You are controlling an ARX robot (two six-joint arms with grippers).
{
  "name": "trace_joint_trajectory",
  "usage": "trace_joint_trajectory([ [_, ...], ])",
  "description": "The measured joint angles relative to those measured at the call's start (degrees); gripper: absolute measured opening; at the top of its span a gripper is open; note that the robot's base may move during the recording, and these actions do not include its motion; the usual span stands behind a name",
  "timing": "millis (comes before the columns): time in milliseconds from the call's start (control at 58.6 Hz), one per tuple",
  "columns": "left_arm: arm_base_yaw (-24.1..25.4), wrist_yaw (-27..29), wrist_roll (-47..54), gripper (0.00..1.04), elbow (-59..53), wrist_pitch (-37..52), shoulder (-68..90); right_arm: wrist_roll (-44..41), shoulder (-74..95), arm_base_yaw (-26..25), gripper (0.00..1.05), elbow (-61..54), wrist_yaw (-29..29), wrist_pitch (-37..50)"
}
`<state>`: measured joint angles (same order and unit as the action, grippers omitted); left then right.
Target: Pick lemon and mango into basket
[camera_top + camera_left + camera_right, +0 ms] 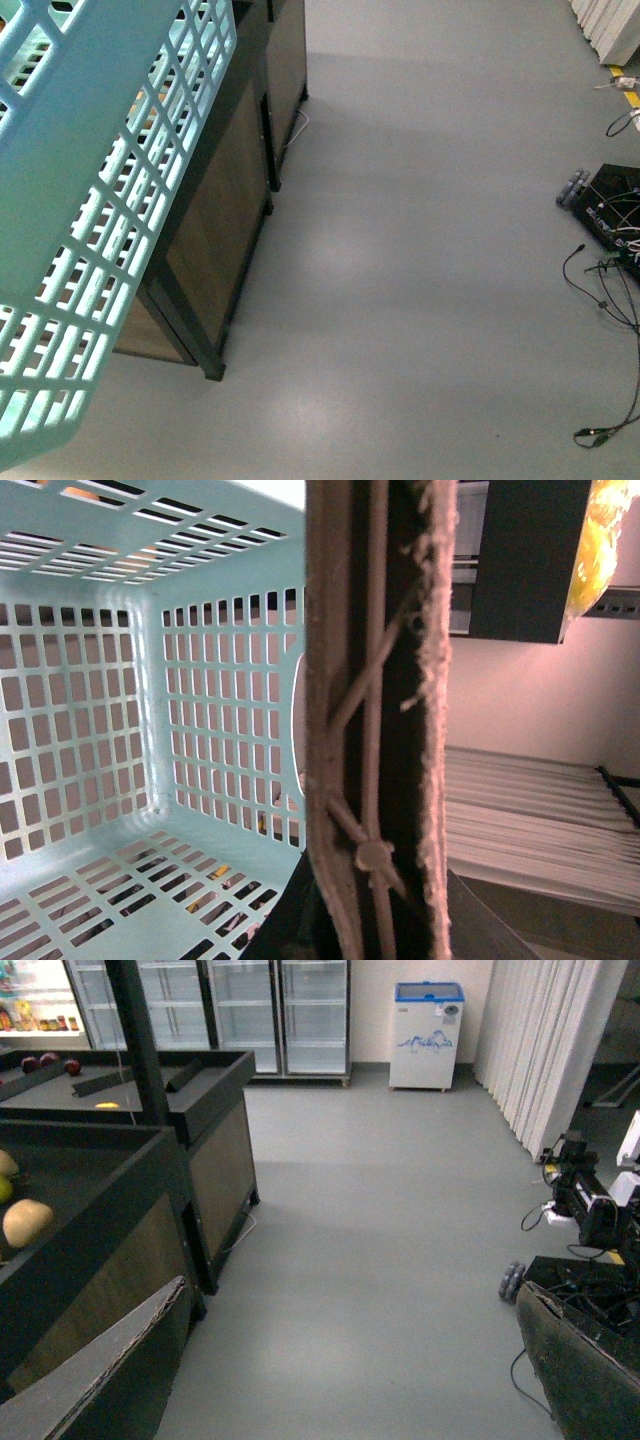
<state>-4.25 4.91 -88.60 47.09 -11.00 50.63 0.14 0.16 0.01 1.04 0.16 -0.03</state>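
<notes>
Left fingers (410,730), dark pads with frayed tan edges, close narrowly on the brown handle (335,730) of the teal slotted plastic basket (90,250), which hangs tilted from them. Right fingers (590,1370) are spread wide and empty above the smooth grey floor (380,1260), with the dark worktop (215,1090) off to one side.

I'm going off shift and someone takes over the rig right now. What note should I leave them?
Left gripper: fingers visible; the basket handle sits right at its camera, basket raised, tilted.
Right gripper: open, empty.
Done: nothing; basket looks empty.
Left: lemon and mango. Neither is clearly identifiable; a small yellow fruit lies on the far stand.
</notes>
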Motion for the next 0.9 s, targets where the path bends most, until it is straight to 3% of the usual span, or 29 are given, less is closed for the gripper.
trace_joint_trajectory([
  [905, 0.09, 0.09, 0.24, 0.06, 0.00, 0.00, 0.02, 0.02, 0.02, 0.00, 0.96, 0.00, -0.20, -0.02],
])
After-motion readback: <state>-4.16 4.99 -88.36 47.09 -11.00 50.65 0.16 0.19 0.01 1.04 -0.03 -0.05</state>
